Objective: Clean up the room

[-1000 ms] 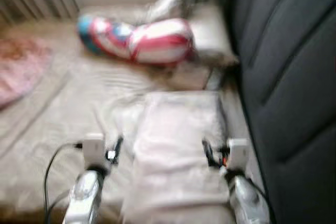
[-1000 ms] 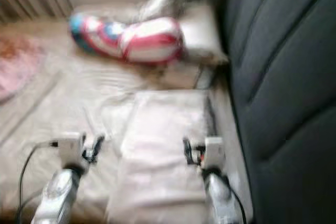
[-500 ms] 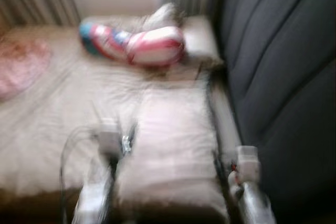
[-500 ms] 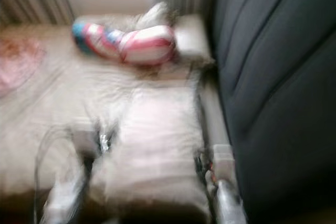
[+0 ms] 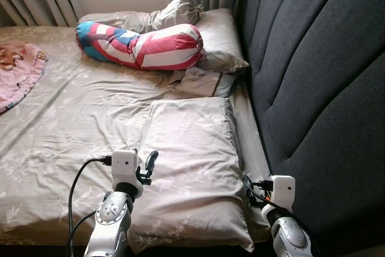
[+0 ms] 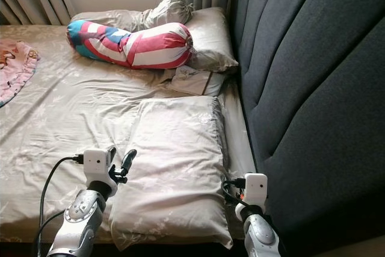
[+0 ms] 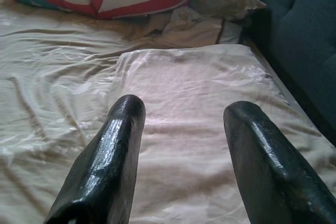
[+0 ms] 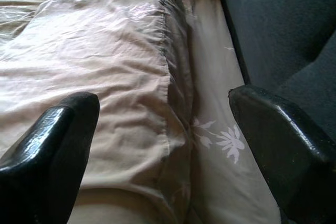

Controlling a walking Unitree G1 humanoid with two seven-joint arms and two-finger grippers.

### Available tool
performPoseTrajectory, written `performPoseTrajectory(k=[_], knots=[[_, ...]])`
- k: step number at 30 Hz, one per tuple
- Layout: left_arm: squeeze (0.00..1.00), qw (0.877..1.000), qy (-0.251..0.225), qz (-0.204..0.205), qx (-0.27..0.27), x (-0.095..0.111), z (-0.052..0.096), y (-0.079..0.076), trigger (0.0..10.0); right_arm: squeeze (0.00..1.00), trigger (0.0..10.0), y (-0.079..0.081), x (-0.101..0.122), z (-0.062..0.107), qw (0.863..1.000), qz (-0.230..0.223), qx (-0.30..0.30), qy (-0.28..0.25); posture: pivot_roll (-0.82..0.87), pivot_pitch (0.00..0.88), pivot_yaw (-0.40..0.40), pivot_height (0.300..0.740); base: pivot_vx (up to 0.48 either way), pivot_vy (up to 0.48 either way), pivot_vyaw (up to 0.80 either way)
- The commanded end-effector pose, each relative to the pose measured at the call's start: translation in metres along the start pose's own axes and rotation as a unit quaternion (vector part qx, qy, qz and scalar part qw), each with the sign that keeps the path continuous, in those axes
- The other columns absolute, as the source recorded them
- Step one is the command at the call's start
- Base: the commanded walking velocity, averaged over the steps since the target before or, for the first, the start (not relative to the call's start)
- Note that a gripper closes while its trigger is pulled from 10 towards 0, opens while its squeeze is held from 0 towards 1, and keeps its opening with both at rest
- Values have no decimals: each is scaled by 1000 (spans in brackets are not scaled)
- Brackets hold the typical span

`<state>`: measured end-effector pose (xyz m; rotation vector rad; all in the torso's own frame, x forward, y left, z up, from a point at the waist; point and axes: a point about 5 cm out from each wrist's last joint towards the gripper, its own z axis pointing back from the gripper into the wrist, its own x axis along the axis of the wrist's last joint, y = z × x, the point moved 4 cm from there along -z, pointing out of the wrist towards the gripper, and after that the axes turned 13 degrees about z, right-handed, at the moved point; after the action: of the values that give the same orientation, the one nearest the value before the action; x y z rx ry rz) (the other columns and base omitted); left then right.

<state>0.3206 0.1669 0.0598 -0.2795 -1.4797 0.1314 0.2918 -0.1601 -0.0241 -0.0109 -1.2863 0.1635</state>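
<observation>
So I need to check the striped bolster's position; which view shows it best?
The left eye view: the whole striped bolster lies across the bed's head against the pillows. The right eye view matches. The left wrist view catches its lower edge.

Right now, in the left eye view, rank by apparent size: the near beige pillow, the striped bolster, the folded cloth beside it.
1. Near beige pillow, largest, though it lies nearest the camera, which inflates it.
2. Striped bolster.
3. Folded cloth, clearly smallest.
</observation>
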Motion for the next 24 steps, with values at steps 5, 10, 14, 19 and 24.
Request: performPoseTrajectory(k=[5,10,14,19,24], knots=[[0,1000,9,-9,12,-2,0,6,10000,0,10000,6,2,-1,1000,20,15,-6,-113,43,-25,740,0,0,563],[0,1000,10,-9,13,-2,-1,6,10000,0,10000,5,1,-1,1000,0,5,-3,-112,43,-25,740,0,0,480],[0,1000,9,-9,13,-2,-1,6,10000,0,10000,5,2,-1,1000,2,6,-6,-114,45,-24,740,0,0,0],[0,1000,8,-7,11,-2,-1,6,10000,0,10000,4,2,-1,1000,1,6,-5,-114,47,-24,740,96,0,0],[0,1000,9,-3,4,-3,-1,3,10000,0,10000,4,0,-1,1000,-1,6,-4,-114,48,-24,740,0,0,0]])
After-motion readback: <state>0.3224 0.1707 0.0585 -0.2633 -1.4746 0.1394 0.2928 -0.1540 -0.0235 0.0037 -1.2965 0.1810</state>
